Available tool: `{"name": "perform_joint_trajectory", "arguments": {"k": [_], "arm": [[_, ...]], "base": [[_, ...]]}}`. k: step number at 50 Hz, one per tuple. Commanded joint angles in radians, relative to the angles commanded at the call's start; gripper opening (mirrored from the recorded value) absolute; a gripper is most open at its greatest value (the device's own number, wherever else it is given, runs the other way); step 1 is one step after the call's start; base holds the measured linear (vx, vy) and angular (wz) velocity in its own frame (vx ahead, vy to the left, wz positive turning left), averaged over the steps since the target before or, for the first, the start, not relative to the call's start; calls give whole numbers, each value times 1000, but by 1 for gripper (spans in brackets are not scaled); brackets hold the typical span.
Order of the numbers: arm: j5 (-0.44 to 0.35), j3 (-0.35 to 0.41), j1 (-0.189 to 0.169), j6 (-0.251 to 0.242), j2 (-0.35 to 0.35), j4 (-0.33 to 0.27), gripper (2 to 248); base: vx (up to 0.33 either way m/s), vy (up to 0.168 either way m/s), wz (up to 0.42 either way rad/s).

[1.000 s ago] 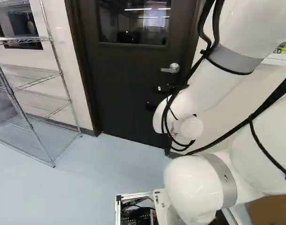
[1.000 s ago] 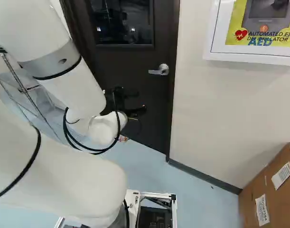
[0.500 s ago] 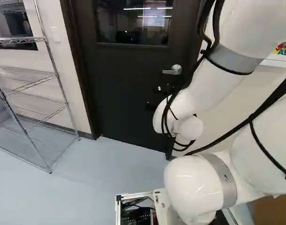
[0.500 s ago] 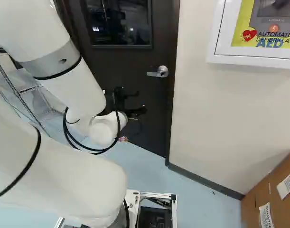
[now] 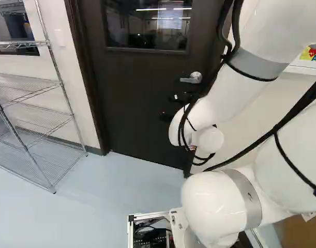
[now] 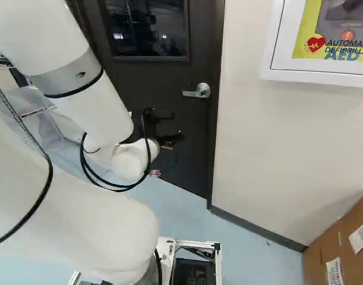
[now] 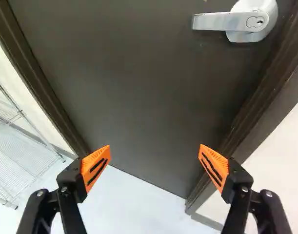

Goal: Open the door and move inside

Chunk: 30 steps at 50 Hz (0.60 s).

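The gripper (image 7: 155, 146) is gaping wide, fingers well apart — gripping nothing — before the closed door (image 7: 139, 87). In the right base view the lever handle (image 6: 202, 90) is lying at one o'clock from the gripper; advancing with this low aim would be risking a miss and a jam against the door.

The dark brown door (image 5: 139, 98) stands upright and closed, a glass pane (image 5: 147, 31) set in its upper part. Its silver lever handle (image 7: 239, 20), round-based with a keyhole, sits level below the pane, near the door's right edge.
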State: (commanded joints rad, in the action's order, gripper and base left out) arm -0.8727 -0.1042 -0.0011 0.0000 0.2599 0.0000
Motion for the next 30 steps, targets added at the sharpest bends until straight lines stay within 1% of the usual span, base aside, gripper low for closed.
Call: {"name": "perform_joint_trajectory", "arguments": {"k": [14, 30], "arm": [[0, -29, -11, 0, 0, 0, 247], [0, -107, -26, 0, -43, 0, 247]], "base": [[0, 0, 0], [0, 0, 0]]}}
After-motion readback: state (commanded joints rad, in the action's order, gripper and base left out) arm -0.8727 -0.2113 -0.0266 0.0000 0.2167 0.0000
